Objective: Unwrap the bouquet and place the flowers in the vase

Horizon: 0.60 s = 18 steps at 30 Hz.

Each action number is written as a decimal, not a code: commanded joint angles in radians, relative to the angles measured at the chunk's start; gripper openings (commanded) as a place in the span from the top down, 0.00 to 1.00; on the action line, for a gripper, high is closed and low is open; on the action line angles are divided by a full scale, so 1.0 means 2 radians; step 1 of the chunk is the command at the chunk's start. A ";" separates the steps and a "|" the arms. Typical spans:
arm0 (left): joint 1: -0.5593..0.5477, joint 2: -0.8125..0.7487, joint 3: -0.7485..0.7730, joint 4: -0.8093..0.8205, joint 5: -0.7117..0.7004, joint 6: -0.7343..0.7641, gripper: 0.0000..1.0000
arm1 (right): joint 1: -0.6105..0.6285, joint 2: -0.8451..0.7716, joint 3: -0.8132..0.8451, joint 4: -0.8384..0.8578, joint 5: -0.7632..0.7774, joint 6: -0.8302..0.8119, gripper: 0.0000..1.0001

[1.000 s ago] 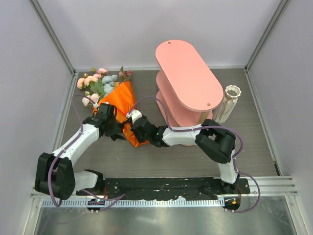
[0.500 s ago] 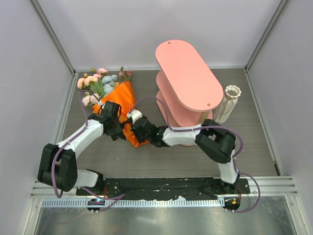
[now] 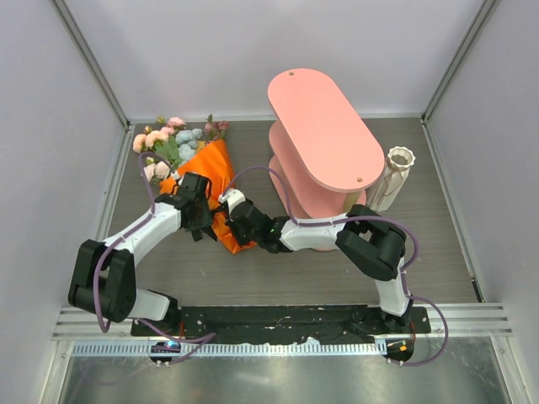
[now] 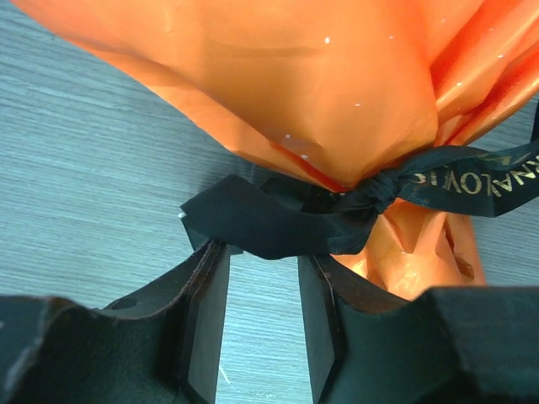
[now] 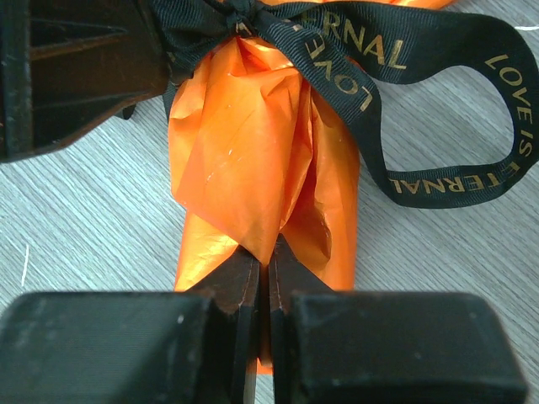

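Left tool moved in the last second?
Yes. The left tool shifted right, toward the pink shelf, up to the black ribbon on the bouquet.

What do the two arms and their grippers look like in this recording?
Both the left arm and right arm have white links, bulky black joints and looping purple cables. The left gripper and right gripper have matte black fingers.

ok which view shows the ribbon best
Right wrist. The ribbon shows its knot, a whole loop and gold lettering, tied round the bouquet. Left wrist gives only the knot and parts of the bands close up, cut off at the right. From the top it is too small to make out.
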 commanded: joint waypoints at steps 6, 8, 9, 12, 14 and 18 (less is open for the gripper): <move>-0.007 -0.003 -0.002 0.043 -0.008 -0.002 0.68 | -0.001 -0.024 -0.004 0.008 -0.007 0.006 0.99; -0.007 0.000 -0.003 0.045 -0.014 -0.004 0.75 | -0.001 -0.024 -0.004 0.008 -0.007 0.006 0.99; -0.007 0.001 -0.003 0.046 -0.012 -0.004 0.78 | -0.001 -0.023 -0.003 0.007 -0.011 0.005 0.99; -0.008 -0.001 0.003 0.044 -0.008 -0.005 0.91 | -0.001 -0.022 -0.001 0.006 -0.012 0.004 0.99; -0.008 -0.007 0.005 0.037 0.002 -0.007 1.00 | -0.002 -0.023 0.001 0.003 -0.010 -0.001 0.99; -0.008 -0.032 0.014 0.008 0.011 -0.016 1.00 | -0.006 -0.024 0.003 -0.007 -0.001 -0.015 0.99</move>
